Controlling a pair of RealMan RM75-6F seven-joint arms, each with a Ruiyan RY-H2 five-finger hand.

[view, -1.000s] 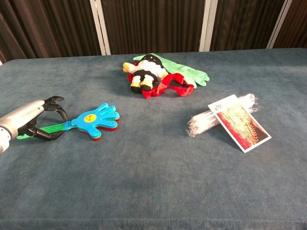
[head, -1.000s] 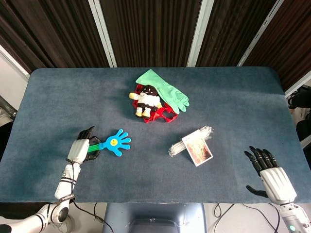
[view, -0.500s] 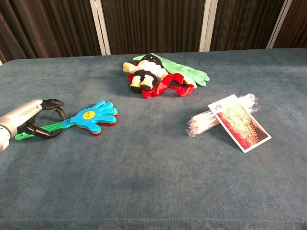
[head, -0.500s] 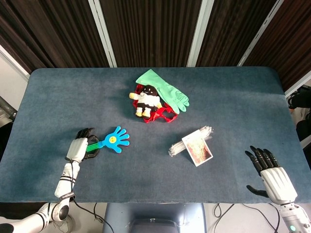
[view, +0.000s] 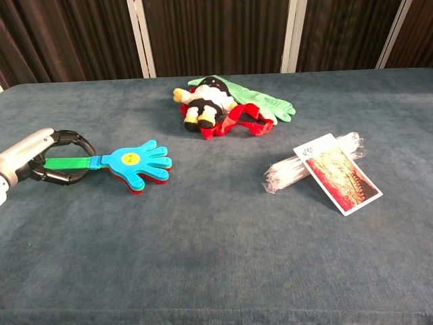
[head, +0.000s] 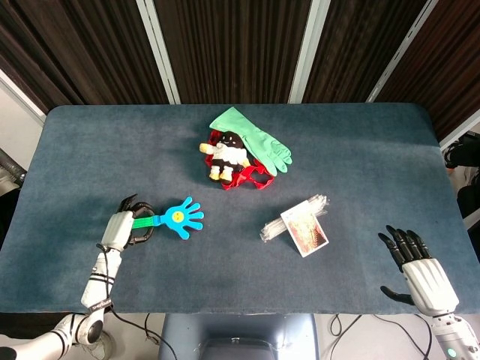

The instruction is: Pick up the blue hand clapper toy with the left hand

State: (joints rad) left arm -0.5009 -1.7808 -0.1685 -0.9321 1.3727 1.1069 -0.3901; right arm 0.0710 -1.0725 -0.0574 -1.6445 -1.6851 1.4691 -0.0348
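Open table point(head: 112, 150) cloth lies around the clapper point(head: 177, 218) from 12 round to 6 o'clock, so a hand could pass there. At its 1 o'clock, well apart, the doll point(head: 225, 156), red straps point(head: 247, 178) and green glove point(head: 255, 139) form one cluster. At 3 o'clock, well apart, sits the packet point(head: 298, 224). The left hand point(head: 124, 227) blocks the 9 o'clock side.

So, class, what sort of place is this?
Probably a robot lab or test station, not a home: a table covered in blue felt, dark curtains behind, a left robot hand holding a clapper toy, and unrelated props like a green glove.
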